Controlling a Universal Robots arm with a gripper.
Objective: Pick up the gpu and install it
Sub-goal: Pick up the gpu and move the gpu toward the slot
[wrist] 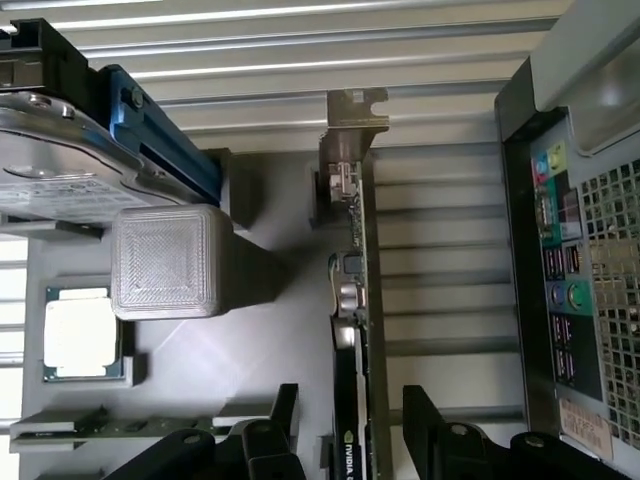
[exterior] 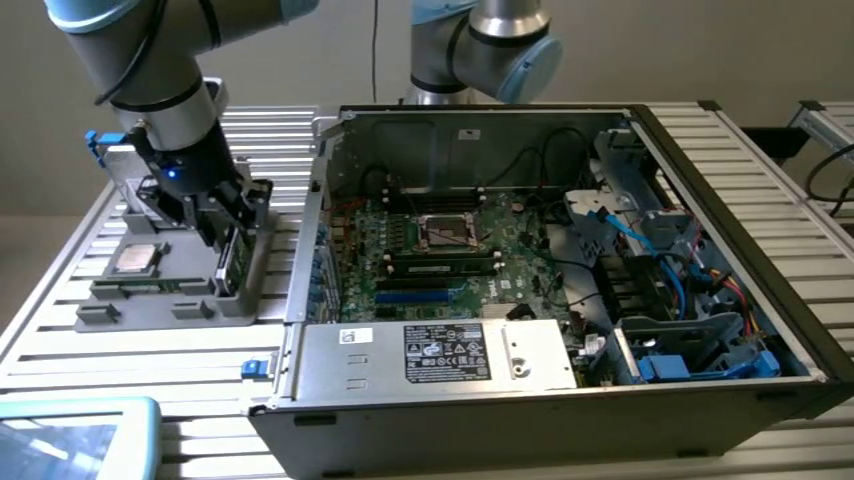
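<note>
Slatted table (exterior: 747, 180) | gripper (wrist: 348, 420) fingers apart, straddling upright gpu (wrist: 358, 290) in gray tray (wrist: 290, 340) | CPU (wrist: 82, 333), drive (wrist: 50, 180), case (exterior: 534, 430) beside

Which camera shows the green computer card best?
The wrist view: the gpu stands on edge in the grey holder, its green board and silver bracket plain, between the open fingers. In the exterior view the gripper hides most of it, leaving a green sliver.

Slatted metal table (exterior: 761, 170) carries grey parts holder (exterior: 100, 315) beside open computer case (exterior: 534, 430).
</note>
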